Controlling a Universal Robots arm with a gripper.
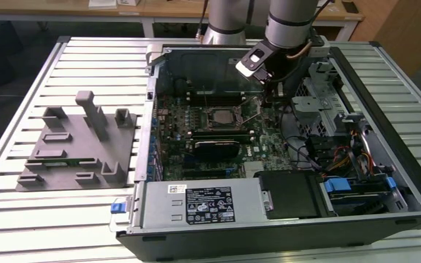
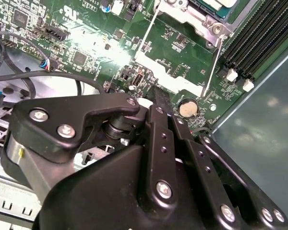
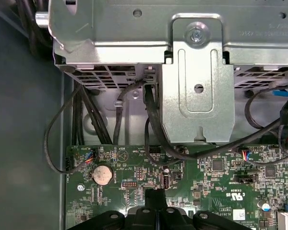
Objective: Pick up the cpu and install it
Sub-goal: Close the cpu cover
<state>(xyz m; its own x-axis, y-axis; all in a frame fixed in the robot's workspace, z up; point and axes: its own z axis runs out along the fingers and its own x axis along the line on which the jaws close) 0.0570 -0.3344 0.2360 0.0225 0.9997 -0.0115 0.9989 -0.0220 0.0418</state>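
In the exterior view my gripper [image 1: 267,102] hangs inside the open computer case [image 1: 386,137], just to the exterior view's right of the motherboard socket [image 1: 221,115]. The second wrist view catches a silvery corner of the cpu [image 2: 216,5] lying inside the socket's metal frame [image 2: 201,21]. The socket's thin wire lever [image 2: 210,62] runs alongside it. My fingers [image 3: 156,196] are pressed together low over the green board, close to the coin battery [image 3: 102,175], and I see nothing between them. In the second wrist view the gripper [image 2: 159,98] and its black linkage cover the nearer part of the board.
A metal drive cage [image 3: 197,72] and black cables [image 3: 153,124] stand just past the board edge by the gripper. Memory slots [image 2: 259,38] lie beside the socket. The power supply [image 1: 195,203] fills the case's near side. A grey parts fixture [image 1: 72,148] sits on the slatted table at the exterior view's left.
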